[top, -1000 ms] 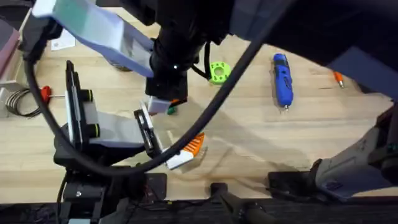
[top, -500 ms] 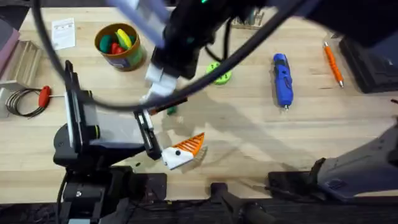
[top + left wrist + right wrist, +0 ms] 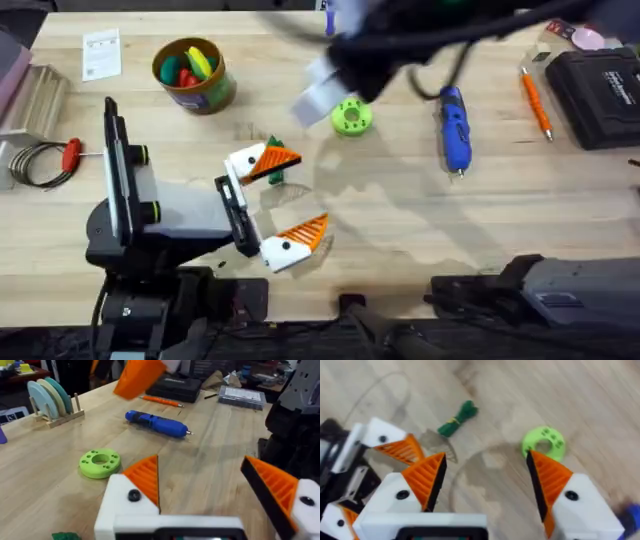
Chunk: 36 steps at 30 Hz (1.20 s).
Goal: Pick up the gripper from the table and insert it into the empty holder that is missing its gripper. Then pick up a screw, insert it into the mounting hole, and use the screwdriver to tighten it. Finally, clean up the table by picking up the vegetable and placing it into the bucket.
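Overhead: screwdriver [image 3: 453, 128] lengthwise (tip nearward)

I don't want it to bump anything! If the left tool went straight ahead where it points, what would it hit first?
Probably the blue screwdriver, near its metal tip. The left tool is open, with bare table between; the green disc sits off to one side. Depth is hard to judge.

The overhead camera is looking down and forward over the wooden tabletop [image 3: 400, 230]. The left wrist camera is sitting low, facing across it; the right wrist camera is looking down from close above. All three are sharing the lime-green round disc [image 3: 351, 116] [image 3: 100, 462] [image 3: 544, 444].
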Motion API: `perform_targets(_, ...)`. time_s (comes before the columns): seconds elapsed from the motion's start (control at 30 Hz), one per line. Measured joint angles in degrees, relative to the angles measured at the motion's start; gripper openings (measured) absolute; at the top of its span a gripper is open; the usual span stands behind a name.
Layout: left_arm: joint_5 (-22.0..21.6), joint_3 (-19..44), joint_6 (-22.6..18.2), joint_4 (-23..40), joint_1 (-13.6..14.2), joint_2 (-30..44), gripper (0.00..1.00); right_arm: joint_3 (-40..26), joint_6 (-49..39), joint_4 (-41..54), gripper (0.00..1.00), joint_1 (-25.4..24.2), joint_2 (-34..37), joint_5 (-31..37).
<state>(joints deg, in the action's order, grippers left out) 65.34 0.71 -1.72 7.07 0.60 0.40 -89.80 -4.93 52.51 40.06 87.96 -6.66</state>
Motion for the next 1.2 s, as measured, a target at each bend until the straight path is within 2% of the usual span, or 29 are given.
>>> perform_targets(0.23, 0.0, 0.0, 0.0, 0.0, 0.0, 0.0, 0.986, 5.7, 5.05, 2.07, 0.966, -11.65, -8.33, 3.09)
perform_targets(0.4, 0.0, 0.0, 0.0, 0.0, 0.0, 0.0, 0.986, 6.38, 6.35, 6.81, 0.964, -16.61, -8.98, 5.38)
perform_targets(0.57, 0.0, 0.0, 0.0, 0.0, 0.0, 0.0, 0.986, 7.13, 8.65, 7.5, 0.964, -21.07, -8.99, 6.01)
perform_targets(0.83, 0.0, 0.0, 0.0, 0.0, 0.0, 0.0, 0.986, 11.37, 11.13, 7.45, 0.964, -25.13, -10.5, 6.46)
perform_targets(1.17, 0.0, 0.0, 0.05, 0.0, 0.0, 0.0, 0.981, 15.68, 13.61, 6.25, 0.966, -26.42, -12.18, 8.2)
perform_targets(1.2, -0.13, 0.0, 0.02, -0.04, 0.0, 0.0, 0.843, 15.95, 13.96, 6.15, 0.964, -26.73, -12.2, 8.78)
